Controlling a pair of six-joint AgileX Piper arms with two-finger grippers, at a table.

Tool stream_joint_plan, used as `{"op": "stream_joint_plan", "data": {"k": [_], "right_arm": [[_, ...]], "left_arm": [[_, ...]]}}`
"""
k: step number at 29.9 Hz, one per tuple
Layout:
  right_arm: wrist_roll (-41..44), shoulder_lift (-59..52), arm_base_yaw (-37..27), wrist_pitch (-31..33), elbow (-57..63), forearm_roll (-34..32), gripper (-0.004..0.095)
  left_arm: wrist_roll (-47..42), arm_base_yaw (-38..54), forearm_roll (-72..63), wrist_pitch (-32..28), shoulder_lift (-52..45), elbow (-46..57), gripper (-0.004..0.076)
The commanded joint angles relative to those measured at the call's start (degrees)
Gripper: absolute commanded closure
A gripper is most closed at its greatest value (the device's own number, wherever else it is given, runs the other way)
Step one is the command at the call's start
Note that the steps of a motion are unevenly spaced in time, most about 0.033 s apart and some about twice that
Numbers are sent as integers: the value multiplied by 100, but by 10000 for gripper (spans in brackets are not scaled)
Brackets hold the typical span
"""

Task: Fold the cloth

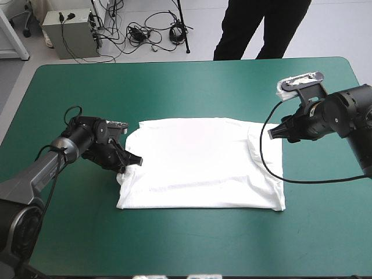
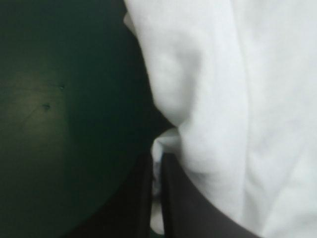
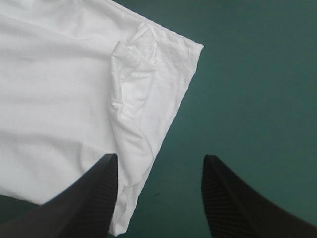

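Left gripper (image 1: 133, 160) tight on T-shirt (image 1: 200, 165) edge, right gripper (image 3: 161, 159) wide nearby.

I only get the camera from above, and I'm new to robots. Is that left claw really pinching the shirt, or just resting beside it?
Observer: Pinching. In its wrist view the left gripper is all but shut, with a fold of the T-shirt between its fingers.
Operator: And the right claw?
Observer: The right gripper is open: its fingers stand apart, with the shirt's edge and bare teal-green cover showing between them.
Operator: Is the cloth smooth over there?
Observer: Not quite. A crumpled bunch sits near the corner ahead of that gripper.
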Motion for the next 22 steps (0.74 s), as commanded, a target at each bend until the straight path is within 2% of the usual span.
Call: {"op": "stream_joint_plan", "data": {"k": [1, 7, 12, 22], "right_arm": [[7, -162, 3, -228, -144, -61, 412], [7, -162, 3, -208, -144, -26, 412], [20, -162, 3, -166, -144, 0, 412], [11, -172, 3, -167, -144, 11, 412]], "left_arm": [[-2, -81, -429, 90, -772, -433, 733], [19, -690, -816, -27, -974, -597, 733], [-53, -1150, -770, -239, -565, -564, 733], [-10, -1206, -770, -339, 343, -564, 733]]}}
